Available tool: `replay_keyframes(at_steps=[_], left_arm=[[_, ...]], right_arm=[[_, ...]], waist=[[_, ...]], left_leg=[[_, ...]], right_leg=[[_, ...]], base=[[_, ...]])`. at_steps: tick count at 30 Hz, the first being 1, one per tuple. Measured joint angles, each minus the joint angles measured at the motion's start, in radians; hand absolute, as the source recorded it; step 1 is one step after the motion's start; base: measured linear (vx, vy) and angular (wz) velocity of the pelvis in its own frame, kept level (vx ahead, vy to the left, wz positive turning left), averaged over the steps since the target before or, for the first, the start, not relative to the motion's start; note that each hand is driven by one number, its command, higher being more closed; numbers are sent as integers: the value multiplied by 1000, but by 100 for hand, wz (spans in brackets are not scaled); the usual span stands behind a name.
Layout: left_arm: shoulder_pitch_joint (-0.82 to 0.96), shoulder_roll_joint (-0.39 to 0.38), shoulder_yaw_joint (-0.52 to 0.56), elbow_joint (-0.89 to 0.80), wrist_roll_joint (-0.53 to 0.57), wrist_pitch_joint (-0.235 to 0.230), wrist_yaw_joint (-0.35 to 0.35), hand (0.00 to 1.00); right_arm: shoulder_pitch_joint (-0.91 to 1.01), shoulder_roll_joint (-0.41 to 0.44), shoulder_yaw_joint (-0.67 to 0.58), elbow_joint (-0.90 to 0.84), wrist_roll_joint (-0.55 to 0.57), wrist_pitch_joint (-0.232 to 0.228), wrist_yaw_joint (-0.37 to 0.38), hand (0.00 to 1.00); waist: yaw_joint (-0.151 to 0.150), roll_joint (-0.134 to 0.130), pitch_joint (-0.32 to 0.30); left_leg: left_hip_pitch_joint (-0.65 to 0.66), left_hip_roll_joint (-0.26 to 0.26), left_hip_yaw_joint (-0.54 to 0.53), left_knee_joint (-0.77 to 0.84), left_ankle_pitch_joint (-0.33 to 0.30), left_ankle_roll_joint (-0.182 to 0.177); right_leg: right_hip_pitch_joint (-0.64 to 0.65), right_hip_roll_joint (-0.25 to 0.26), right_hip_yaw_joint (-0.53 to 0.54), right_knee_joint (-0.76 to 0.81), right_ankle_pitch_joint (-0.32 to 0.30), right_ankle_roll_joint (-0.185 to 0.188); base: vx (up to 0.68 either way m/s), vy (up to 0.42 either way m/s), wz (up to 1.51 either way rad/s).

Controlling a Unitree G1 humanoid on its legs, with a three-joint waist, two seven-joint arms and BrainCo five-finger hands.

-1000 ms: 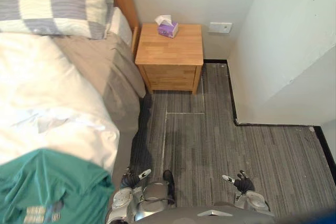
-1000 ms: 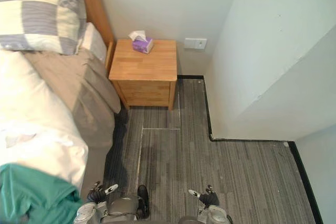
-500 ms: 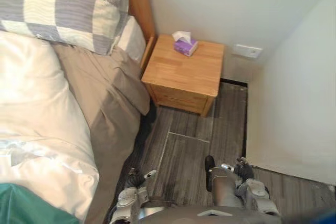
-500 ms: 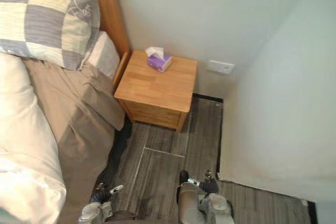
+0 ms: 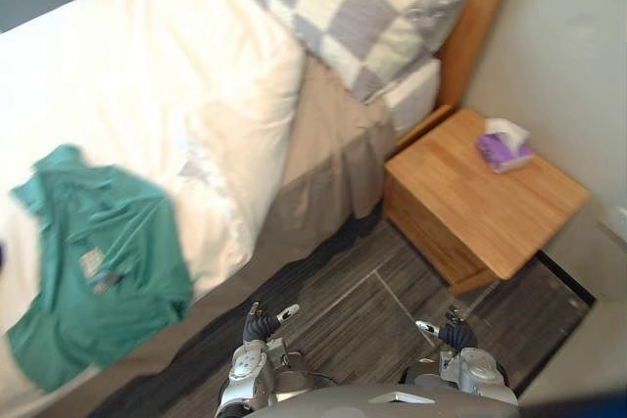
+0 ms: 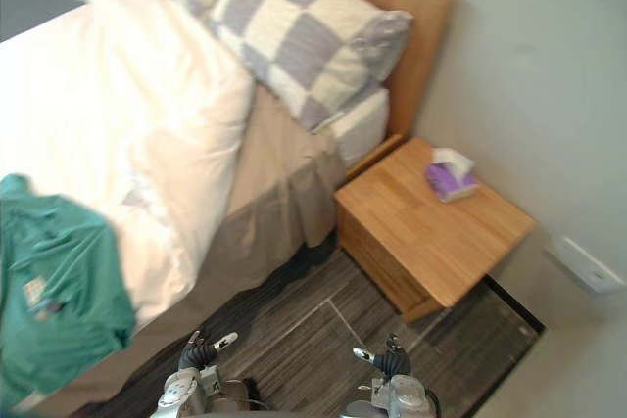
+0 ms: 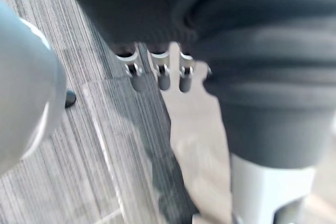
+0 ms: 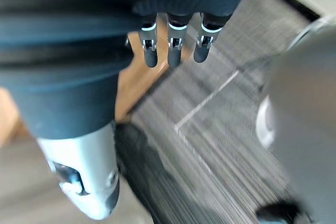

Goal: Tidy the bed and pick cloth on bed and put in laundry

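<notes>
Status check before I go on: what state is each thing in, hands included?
Green shirt: spread rumpled on the duvet, not picked up.
Duvet: rumpled, not straightened.
Checked pillow: lying by the headboard.
Tissue box: on nightstand, tissue sticking up.
Left hand: open, empty.
Right hand: open, empty.

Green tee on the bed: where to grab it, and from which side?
Likely pinch the green tee at its border nearest the floor: it lies spread flat on the white duvet, so only a border offers a liftable edge, and that one is closest. Come from the floor side with the left robot hand, open and nearer it.
</notes>
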Motion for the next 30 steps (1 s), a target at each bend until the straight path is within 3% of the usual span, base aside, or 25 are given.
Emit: replay_keyframes(at_steps=[3,7,8,10,12,13,14,17,18,21,23,24,27,30], left_arm=[[8,25,-7,0,0,1,-1,0],[26,55,-7,11,0,4,-4,0],[29,56,-6,12,0,6,-5,0],[30,59,-7,35,2,8,-9,0],[55,80,-4,49,-6,17,-8,0],[56,86,-6,51,-1,22,-9,0],[58,106,-4,52,3,27,-8,0],[57,107,3,52,3,28,-8,0],[57,107,4,52,3,28,-8,0],[50,104,11,55,4,27,-8,0],[42,106,19,60,8,27,-8,0],[30,80,48,82,11,27,-8,0],[34,36,89,92,27,24,-8,0],[35,33,110,90,43,21,-8,0]], right_arm=[[-21,16,0,12,0,3,0,0],[-14,28,-28,20,0,6,0,0],[-6,34,-39,20,1,10,-1,0],[12,25,-53,21,2,13,0,0],[24,27,-64,-4,7,11,3,0],[25,36,-66,-4,7,10,4,0],[26,45,-66,-7,8,10,4,0],[49,50,-62,-41,16,8,5,0],[52,50,-60,-43,24,6,5,0],[52,49,-55,-44,42,0,4,0],[55,54,-52,-41,55,0,5,0],[55,49,-55,-43,64,0,3,0],[60,25,-51,-53,70,1,5,0],[84,27,-29,-85,70,-1,13,0]], waist=[[0,-5,1],[-7,-30,-4],[-8,-33,-4],[-21,-34,-2],[-35,-49,-8],[-38,-47,-8],[-39,-68,-13],[-39,-72,-10],[-39,-72,-10],[-43,-72,-11],[-43,-99,-14],[-43,-76,-14],[-39,-32,-17],[-35,-30,-27]], left_leg=[[2,-32,84,-111,46,63],[37,-102,69,-227,90,96],[60,-125,64,-266,87,106],[87,-140,58,-307,50,120],[115,-146,23,-309,44,127],[121,-146,5,-306,42,131],[125,-140,-22,-300,39,140],[124,-117,-80,-269,27,140],[123,-115,-92,-265,24,135],[96,-102,-162,-245,12,102],[82,-106,-189,-247,13,70],[102,-82,-177,-273,16,54],[146,-18,-99,-297,50,6],[178,11,-63,-305,52,-7]], right_leg=[[23,-2,-70,-83,52,21],[62,-19,-134,-113,72,44],[60,-51,-152,-60,52,60],[21,-120,-133,137,30,53],[-103,-175,52,432,129,-11],[-139,-175,99,480,140,-4],[-175,-153,181,538,80,17],[-209,-88,247,478,-12,47],[-210,-79,259,439,-13,49],[-219,-1,408,132,-5,53],[-200,18,482,-10,76,43],[-190,44,459,-3,75,12],[-163,93,419,19,47,-26],[-132,124,417,8,44,-31]], base=[[-15,131,67],[-8,136,52],[-5,209,56],[-15,156,61],[50,173,61],[156,108,58],[134,17,50],[143,0,62],[133,-68,54],[132,-223,59],[95,-296,65],[96,-228,33],[210,-218,17],[174,-137,-4]])
